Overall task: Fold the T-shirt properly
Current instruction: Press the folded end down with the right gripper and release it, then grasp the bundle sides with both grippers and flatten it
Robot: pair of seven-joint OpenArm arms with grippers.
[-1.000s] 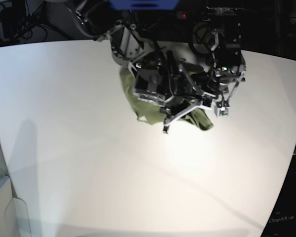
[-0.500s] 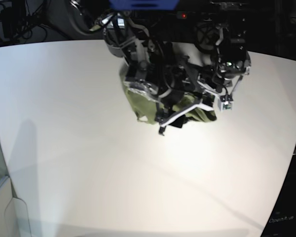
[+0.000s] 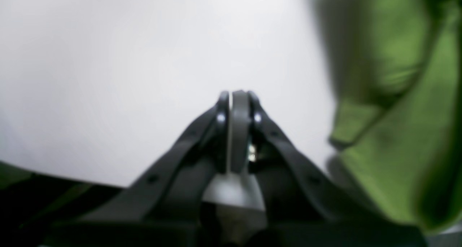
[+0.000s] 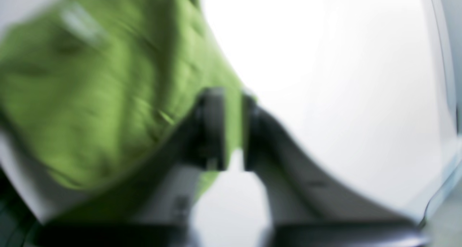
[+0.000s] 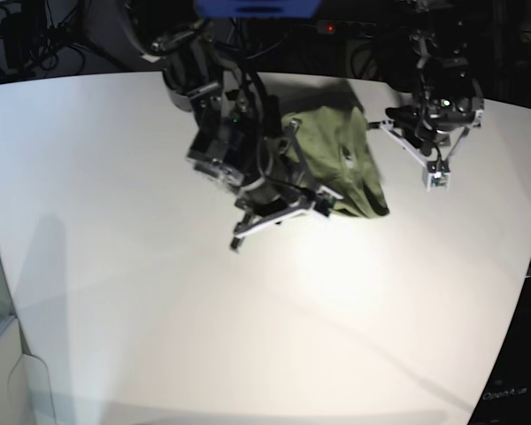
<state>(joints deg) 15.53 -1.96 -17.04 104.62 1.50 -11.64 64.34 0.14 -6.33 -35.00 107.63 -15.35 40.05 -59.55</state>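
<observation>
The right gripper [image 4: 231,128], seen just left of centre in the base view, is closing, and in its wrist view a strip of green cloth sits between the two fingers, so I judge it is about to pinch an edge of the T-shirt [image 5: 332,159]. The left gripper [image 3: 238,106], at the upper right of the base view, is closed on nothing; its fingers meet over bare table [image 5: 115,266] with the cloth just beside it to the right of its wrist frame. The T-shirt lies bunched in a compact heap at the upper centre of the base frame, between the two arms, a small pale tag showing on its top. In my judgement the step in hand is gathering and spreading the garment, not folding: no flat layout is visible. The next move calls for the left gripper to open and take a second edge, then both to draw the cloth apart and lay it flat.
</observation>
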